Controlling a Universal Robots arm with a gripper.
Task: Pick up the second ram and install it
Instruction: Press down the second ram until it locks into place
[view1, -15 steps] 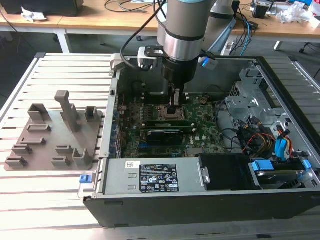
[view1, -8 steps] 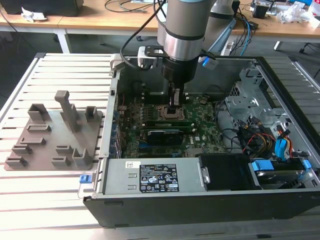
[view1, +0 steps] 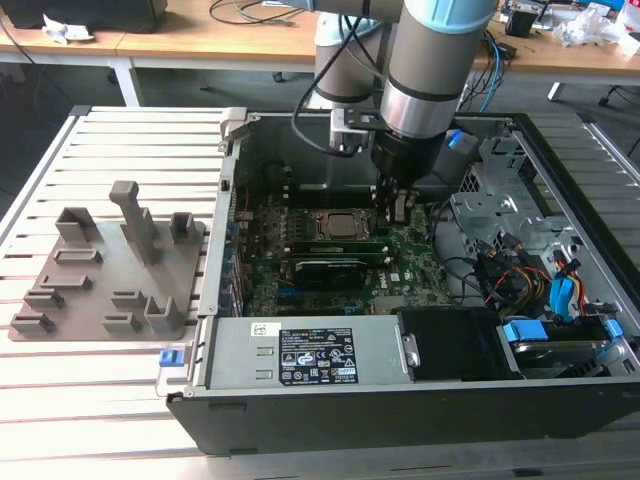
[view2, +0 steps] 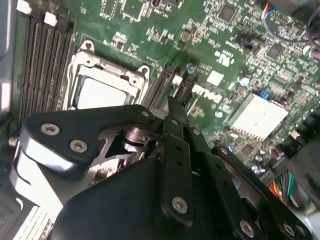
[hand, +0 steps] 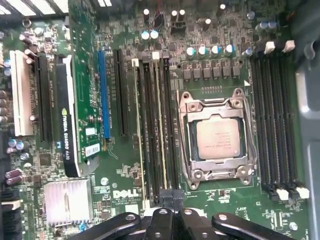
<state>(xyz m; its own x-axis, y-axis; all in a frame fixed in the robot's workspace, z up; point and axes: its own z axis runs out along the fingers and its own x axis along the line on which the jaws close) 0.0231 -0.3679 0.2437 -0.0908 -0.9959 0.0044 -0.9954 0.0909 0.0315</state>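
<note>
One RAM stick, the second ram (hand: 159, 135), sits edge-on in its slot directly beneath the gripper (hand: 170, 200), whose fingers are pressed together above its end. Risk: uneven push leaves it half-seated or cracks motherboard (hand: 220, 60).

Hand (hand: 167, 196) over mobo (hand: 220, 60), CPU socket (hand: 218, 138)
</note>
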